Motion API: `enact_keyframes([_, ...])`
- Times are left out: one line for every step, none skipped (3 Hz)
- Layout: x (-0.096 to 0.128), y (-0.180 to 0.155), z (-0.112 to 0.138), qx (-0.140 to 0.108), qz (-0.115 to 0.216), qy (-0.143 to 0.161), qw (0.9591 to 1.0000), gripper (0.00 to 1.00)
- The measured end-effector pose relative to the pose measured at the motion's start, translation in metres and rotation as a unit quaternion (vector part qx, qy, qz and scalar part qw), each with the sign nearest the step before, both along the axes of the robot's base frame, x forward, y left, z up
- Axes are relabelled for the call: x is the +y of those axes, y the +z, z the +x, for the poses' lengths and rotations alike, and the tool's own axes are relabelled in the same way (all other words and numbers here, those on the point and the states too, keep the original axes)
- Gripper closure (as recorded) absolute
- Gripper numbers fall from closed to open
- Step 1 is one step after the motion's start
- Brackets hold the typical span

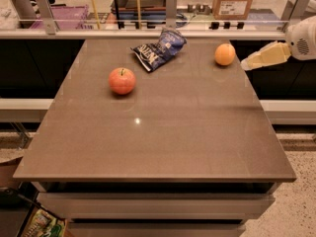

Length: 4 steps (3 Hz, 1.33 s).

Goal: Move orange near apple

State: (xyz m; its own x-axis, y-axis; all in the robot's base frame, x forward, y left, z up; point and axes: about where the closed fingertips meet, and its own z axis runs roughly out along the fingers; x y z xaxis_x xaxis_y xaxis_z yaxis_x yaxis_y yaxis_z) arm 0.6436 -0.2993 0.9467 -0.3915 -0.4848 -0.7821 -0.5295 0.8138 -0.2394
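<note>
Hovering pincer (245, 65) nr round, evenly bright orange (224, 54).

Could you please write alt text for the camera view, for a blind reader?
The gripper hangs off the table's right edge, beside but apart from the orange at back right. The apple sits left of centre; a blue chip bag lies farther back between them.

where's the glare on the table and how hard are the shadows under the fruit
Camera view: one small bright glare spot sits on the table, nearer the camera than the apple. Same view: apple and orange throw only soft, faint shadows right beneath them, suggesting overhead light. The end effector hangs at the right edge beside the orange, evenly lit.
</note>
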Motion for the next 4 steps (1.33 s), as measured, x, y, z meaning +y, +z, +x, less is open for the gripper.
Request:
enact_keyframes([-0.001,-0.012,0.027,-0.001,0.021,0.006,0.9998,0.00])
enact_keyframes([-0.001,-0.025,0.051,-0.004,0.041,0.021,0.9989,0.00])
enact_keyframes([0.001,-0.036,0.069,-0.009,0.062,0.038,0.9973,0.00])
enact_keyframes([0.003,-0.043,0.082,-0.018,0.079,0.052,0.9954,0.00])
